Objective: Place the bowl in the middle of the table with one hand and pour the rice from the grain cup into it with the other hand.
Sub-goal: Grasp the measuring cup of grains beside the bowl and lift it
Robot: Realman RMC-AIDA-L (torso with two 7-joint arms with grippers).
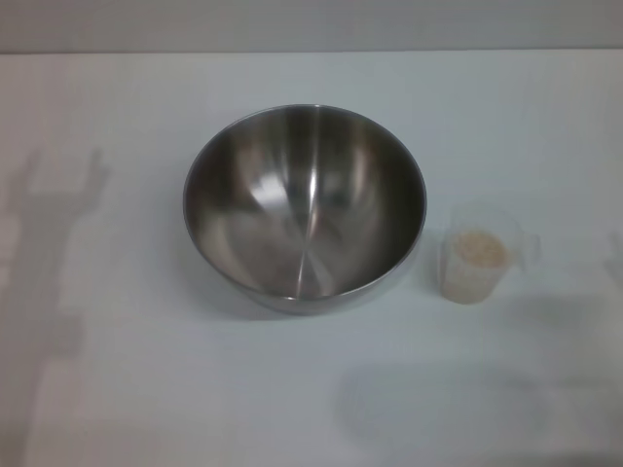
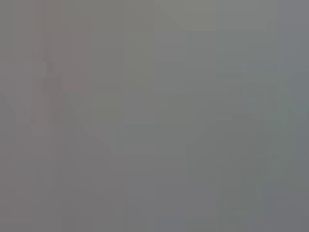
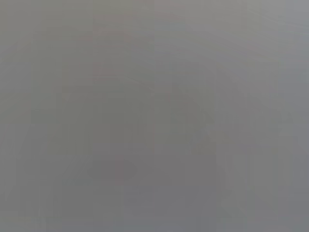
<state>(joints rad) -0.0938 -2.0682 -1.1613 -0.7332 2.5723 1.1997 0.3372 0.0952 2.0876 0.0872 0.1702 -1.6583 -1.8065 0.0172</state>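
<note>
Neither hand appears in any view; both wrist views show only blank grey, but the left hand is open; whether the right is open or closed cannot be told. Large round stainless-steel bowl (image 1: 304,206) sits upright, empty, near the middle of the plain white surface (image 1: 117,389). Small translucent plastic grain cup (image 1: 474,265) stands just beside it on the robot's right, holding pale beige rice (image 1: 480,250). Judgement: grip the cup low, keep it level, then tip its lip over the bowl's centre.

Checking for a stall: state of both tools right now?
Left tool: not in view.
Right tool: not in view.
Neither holds anything visible: bowl and grain cup of rice stand free on the table.
</note>
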